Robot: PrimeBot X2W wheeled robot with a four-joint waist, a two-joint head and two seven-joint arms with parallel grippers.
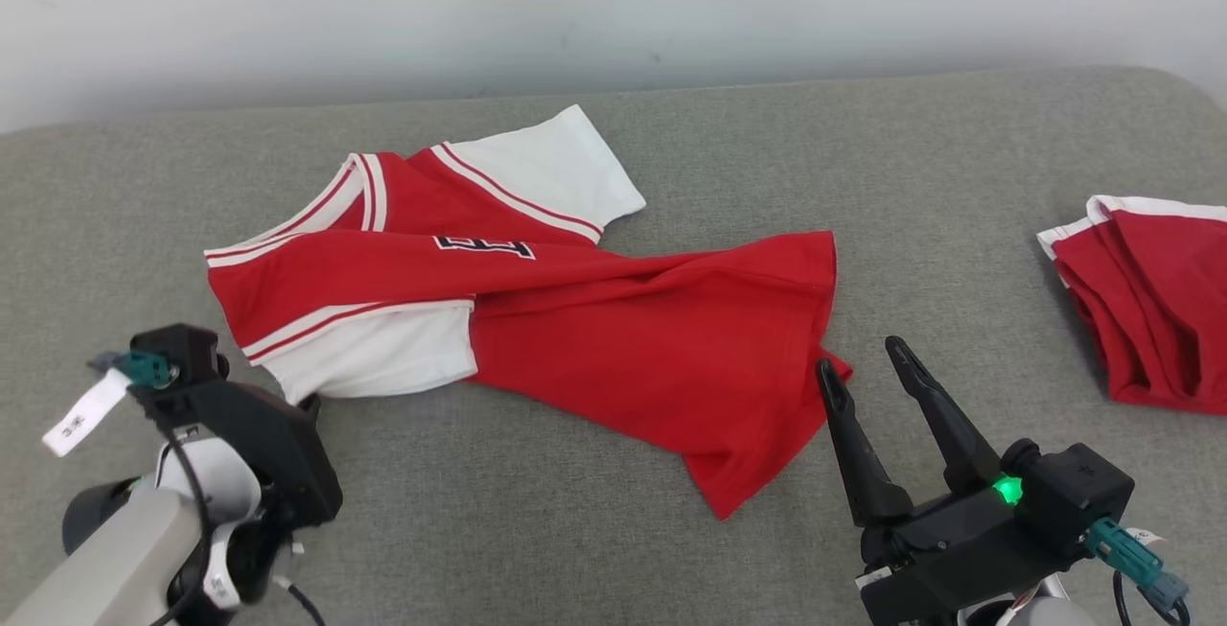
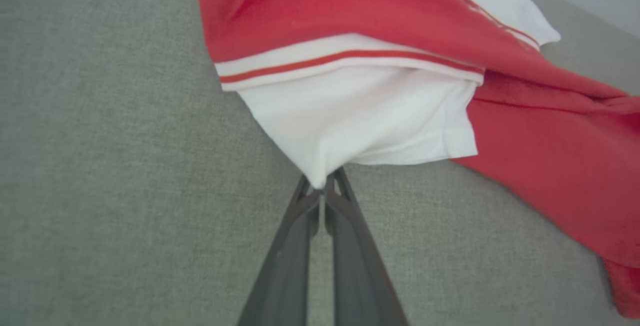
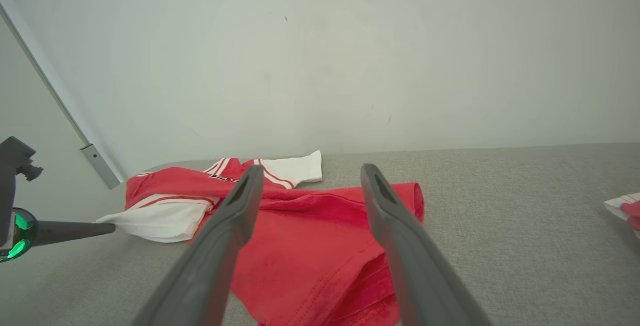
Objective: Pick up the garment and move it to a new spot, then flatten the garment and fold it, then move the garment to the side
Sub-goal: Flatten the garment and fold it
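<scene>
the left gripper [image 2: 322,190] is clamped on a corner of the shirt [image 1: 633,329] at its white sleeve [image 2: 360,121], probably to lift it, while the right gripper [image 1: 863,362] stands with jaws apart, the red hem [image 1: 830,290] just beyond them.

The place read as a bare test room or lab, though the pictures could not settle it. A wide surface [image 1: 959,175] padded in grey woven cloth, its far corner rounded, met a plain pale wall [image 1: 613,3] marked with a few small scuffs. A slim metal strip [image 3: 100,166] ran up that wall in the right wrist view. A red-and-white garment [image 1: 623,338] lay on the cloth, a second garment [image 1: 1155,310] of the same colours well apart from it
</scene>
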